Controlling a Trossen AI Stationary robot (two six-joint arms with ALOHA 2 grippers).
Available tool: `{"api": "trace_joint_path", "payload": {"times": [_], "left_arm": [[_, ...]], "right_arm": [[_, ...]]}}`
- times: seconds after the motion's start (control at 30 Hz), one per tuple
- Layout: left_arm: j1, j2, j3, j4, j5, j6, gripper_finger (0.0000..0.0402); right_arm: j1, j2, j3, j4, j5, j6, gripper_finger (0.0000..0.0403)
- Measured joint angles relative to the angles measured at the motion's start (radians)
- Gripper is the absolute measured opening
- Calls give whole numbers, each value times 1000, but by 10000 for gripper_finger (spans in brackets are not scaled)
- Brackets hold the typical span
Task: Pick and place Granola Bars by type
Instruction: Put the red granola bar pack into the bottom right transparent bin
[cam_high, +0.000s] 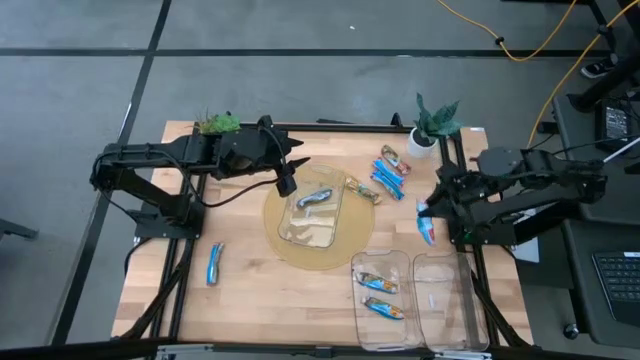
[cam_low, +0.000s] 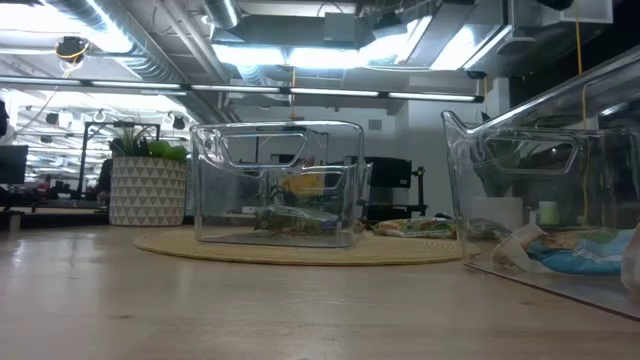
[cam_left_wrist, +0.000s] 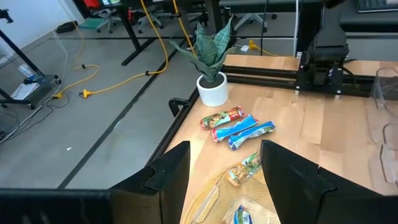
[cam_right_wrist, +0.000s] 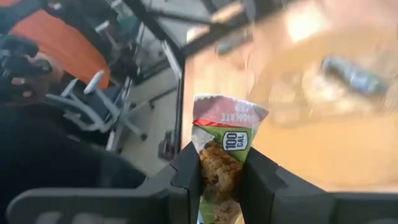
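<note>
My right gripper (cam_high: 424, 213) hangs over the table's right side, shut on a multicoloured granola bar (cam_right_wrist: 222, 149) with a red end and a green label. My left gripper (cam_high: 286, 181) stands open with nothing between its fingers, above the far left corner of a clear bin (cam_high: 312, 215) on a round mat; a blue bar (cam_high: 314, 198) lies in that bin. Three bars (cam_left_wrist: 236, 127) lie near the white plant pot (cam_left_wrist: 212, 92), and another (cam_left_wrist: 244, 169) lies at the mat's edge. Two multicoloured bars (cam_high: 380, 293) lie in a near bin (cam_high: 360, 320). One blue bar (cam_high: 214, 262) lies at the near left. My right gripper pinches the bar near one end between its two fingers, and the bar runs lengthwise out past their tips. The red crimped end (cam_right_wrist: 227, 113) sticks out past the fingertips. The bar is lifted clear of the table.
A second clear bin (cam_high: 440, 300) stands beside the one with two bars, at the near right. A second plant (cam_high: 218, 124) stands at the far left corner. Bare wood shows at the table's near left and centre.
</note>
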Motion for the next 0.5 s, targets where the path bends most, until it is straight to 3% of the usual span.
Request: {"api": "trace_joint_path", "payload": {"times": [0.5], "left_arm": [[0,29,0,-44,1,-16,186]], "right_arm": [[285,140,0,-462,94,526,82]]}}
